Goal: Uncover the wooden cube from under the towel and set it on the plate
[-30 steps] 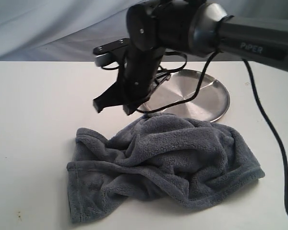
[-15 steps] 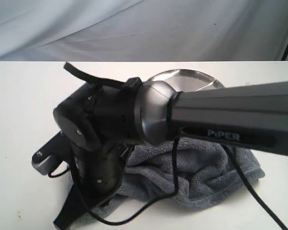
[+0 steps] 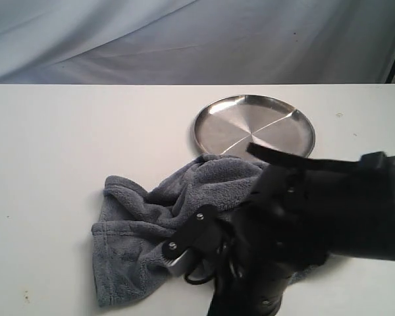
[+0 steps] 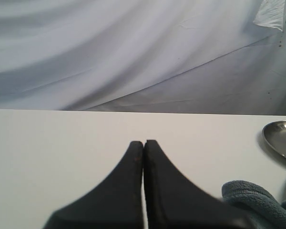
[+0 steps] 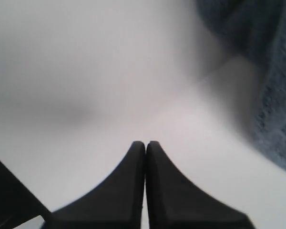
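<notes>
1. Filling the near right of the exterior view: right arm (image 3: 316,210), over the plate-side hem a second ago, now low at the near edge of the towel (image 3: 145,217)
2. Keeping the right gripper (image 5: 145,143) pinched together on nothing, aimed at bare table (image 5: 86,71) just beside the cloth
3. Same on the left gripper (image 4: 144,143): fingers pressed together, empty, off to the towel's side
4. No shift in the visible folds, so not grabbed yet; uncovering not begun
5. No sight of the wooden cube, presumably still under the towel
6. Farthest: plate (image 3: 253,128) bare, near rim meeting the towel's far edge
</notes>
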### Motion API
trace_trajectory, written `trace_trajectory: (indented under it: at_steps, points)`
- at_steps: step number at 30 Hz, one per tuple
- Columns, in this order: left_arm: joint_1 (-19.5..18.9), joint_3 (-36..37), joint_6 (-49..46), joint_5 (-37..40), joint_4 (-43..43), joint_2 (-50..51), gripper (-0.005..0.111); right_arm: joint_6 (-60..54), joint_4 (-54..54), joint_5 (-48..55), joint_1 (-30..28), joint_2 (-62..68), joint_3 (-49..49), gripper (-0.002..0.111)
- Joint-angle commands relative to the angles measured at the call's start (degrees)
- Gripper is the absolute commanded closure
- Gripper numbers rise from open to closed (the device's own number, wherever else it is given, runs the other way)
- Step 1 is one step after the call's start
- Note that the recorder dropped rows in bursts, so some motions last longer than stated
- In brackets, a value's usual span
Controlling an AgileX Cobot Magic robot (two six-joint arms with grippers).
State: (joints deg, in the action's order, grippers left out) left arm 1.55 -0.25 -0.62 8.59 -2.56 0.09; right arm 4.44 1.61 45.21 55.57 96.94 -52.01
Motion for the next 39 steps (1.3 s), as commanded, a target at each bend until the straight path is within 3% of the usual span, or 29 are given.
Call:
trace_trajectory:
  at_steps: [1,14,21,32,39]
  points:
    - [0.05,0.25,0.16,-0.23,0.04,-0.09,0.105,0.32,-0.31,-1.13,-5.50,-3.93,4.67,0.108]
    - [0.05,0.25,0.05,-0.23,0.04,-0.09,0.105,0.32,-1.61,-4.48,-22.21,-7.32,6.88,0.108]
    - [0.05,0.25,0.16,-0.23,0.04,-0.09,0.105,0.32,1.47,-9.40,-27.66,-7.32,5.71,0.108]
    - [0.05,0.25,0.03,-0.23,0.04,-0.09,0.105,0.32,2.35,-9.75,-27.49,-7.32,-3.89,0.108]
    - [0.05,0.25,0.03,-0.23,0.04,-0.09,0.105,0.32,4.85,-14.95,-25.59,-7.32,-4.09,0.108]
